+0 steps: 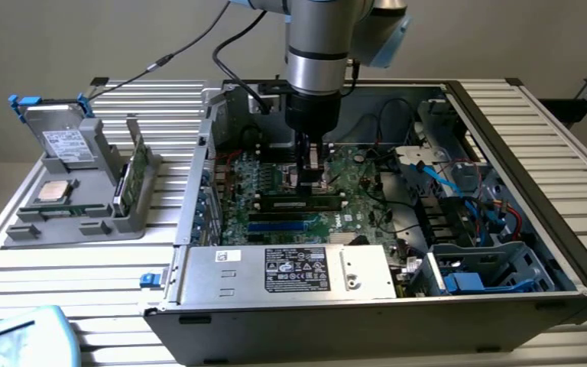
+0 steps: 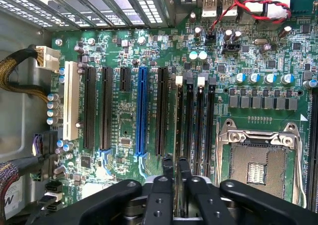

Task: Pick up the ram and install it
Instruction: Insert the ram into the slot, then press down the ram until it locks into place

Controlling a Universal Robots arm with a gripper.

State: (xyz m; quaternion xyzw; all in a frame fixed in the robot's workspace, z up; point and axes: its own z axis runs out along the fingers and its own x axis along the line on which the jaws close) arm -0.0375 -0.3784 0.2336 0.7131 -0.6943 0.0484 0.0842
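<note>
One slatted table, plain wall

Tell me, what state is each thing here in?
ram: seated lengthwise in a motherboard slot.
hand: fingers nearly together over the ram; grip unclear.
computer case: lying flat, side open.
green board: standing on edge in the tray.
processor chip: lying flat in the tray.
drive: propped up, tilted, in the tray.
</note>
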